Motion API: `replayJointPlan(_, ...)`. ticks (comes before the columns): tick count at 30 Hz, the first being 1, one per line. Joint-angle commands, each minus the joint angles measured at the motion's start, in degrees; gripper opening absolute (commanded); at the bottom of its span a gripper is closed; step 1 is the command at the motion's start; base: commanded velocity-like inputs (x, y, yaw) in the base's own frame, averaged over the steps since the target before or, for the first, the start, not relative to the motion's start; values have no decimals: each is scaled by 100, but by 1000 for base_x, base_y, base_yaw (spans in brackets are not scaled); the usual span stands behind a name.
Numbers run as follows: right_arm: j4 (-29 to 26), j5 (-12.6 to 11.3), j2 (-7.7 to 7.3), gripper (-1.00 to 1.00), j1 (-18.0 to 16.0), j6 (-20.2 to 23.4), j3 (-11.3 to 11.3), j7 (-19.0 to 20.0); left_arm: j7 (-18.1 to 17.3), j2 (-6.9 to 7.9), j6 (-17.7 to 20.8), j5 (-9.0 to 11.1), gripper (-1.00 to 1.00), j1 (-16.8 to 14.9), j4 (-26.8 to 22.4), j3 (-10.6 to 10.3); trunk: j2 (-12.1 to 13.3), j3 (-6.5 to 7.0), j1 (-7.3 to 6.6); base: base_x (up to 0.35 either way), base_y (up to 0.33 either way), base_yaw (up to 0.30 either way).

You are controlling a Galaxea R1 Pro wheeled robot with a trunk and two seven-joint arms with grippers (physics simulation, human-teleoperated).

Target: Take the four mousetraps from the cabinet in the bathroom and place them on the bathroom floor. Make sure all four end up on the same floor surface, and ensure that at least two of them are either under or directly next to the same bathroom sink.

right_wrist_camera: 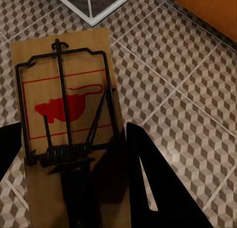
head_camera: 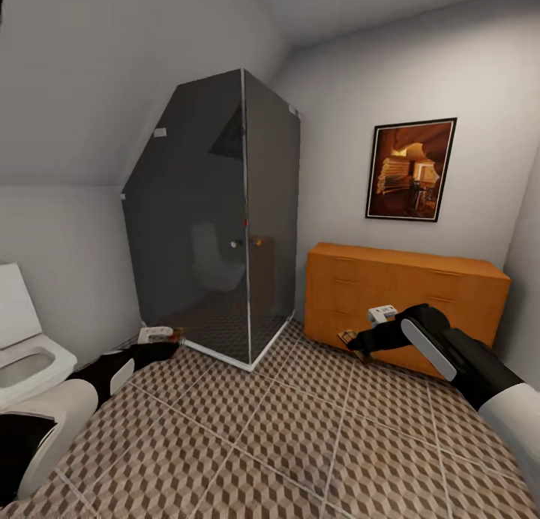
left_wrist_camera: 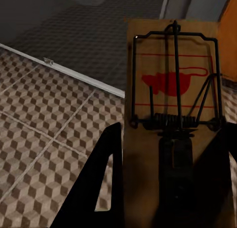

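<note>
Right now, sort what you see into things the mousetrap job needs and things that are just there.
Job:
- mousetrap in left gripper
- mousetrap in right gripper
- cabinet
- bathroom floor
- left gripper, right gripper, each shut on a trap

Just there:
- shower enclosure
- toilet
- framed picture

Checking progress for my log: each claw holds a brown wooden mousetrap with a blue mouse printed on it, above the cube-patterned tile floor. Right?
Not quite: the printed mouse is red, not blue. Both wrist views show it, on the left claw's brown wooden mousetrap and the right claw's mousetrap. Both are held above the cube-patterned tile floor.
</note>
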Motion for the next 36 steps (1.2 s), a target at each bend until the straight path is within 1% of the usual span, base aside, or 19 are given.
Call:
replayJointPlan(1,-5,41,-5,-100,-6,14,9,45,4,-3,-50,48,-100,-4,38,-38,-4,-7,0,0,0,275)
replayJointPlan(2,-5,41,-3,-100,-6,14,9,44,7,-21,-210,32,-100,-4,126,-40,-4,-7,0,0,0,276)
replayJointPlan(4,-5,41,-2,-100,-6,14,9,44,9,-45,-357,1,-100,-4,201,-42,-4,-7,0,0,0,276)
replayJointPlan(6,-5,41,-2,-100,-6,14,10,44,10,-84,-540,-95,-100,-4,274,-42,-4,-7,0,0,0,276)
replayJointPlan(7,-5,41,-1,-100,-6,14,11,44,16,-115,-624,-197,-100,-4,302,-42,-4,-7,0,0,0,276)
replayJointPlan(9,-5,41,-1,-100,-6,14,11,44,29,-150,-681,-317,-100,-4,322,-42,-4,-7,0,0,0,276)
replayJointPlan(10,-5,41,-1,-100,-6,14,10,44,57,-189,-718,-433,-100,-4,336,-42,-4,-7,0,0,0,276)
replayJointPlan(12,-5,41,-1,-100,-6,14,10,44,116,-224,-736,-527,-100,-4,343,-42,-4,-7,0,0,0,276)
replayJointPlan(13,-5,41,-1,-100,-6,14,10,44,215,-250,-742,-591,-100,-4,344,-42,-4,-7,0,0,0,276)
replayJointPlan(14,-5,41,-1,-100,-6,14,10,44,279,-262,-739,-613,-100,-4,343,-42,-4,-7,0,0,0,276)
replayJointPlan(15,-5,41,-1,-100,-6,14,10,44,435,-278,-733,-644,-100,-4,341,-41,-4,-7,0,0,0,276)
replayJointPlan(16,-3,41,-1,-100,-6,14,10,44,523,-284,-730,-652,-100,-4,340,-39,-4,-7,0,0,0,276)
replayJointPlan(18,-4,41,-1,-100,-6,14,10,39,844,-312,-720,-677,-100,-4,326,-36,-4,-7,0,0,0,276)
replayJointPlan(21,-5,41,-1,-100,-6,14,10,36,1006,-345,-715,-687,-100,-4,307,-35,-4,-7,0,0,0,276)
replayJointPlan(28,-3,41,-7,-100,-6,14,10,36,1104,-434,-663,-686,-100,-4,256,-17,-4,-7,0,0,0,276)
replayJointPlan(33,-5,41,-2,-100,-6,14,10,35,1117,-512,-433,-692,-100,-4,222,-4,-4,-7,0,0,0,276)
replayJointPlan(36,-5,41,-1,-100,-6,14,7,31,1117,-527,-380,-693,-100,-4,215,4,-4,-7,0,0,0,276)
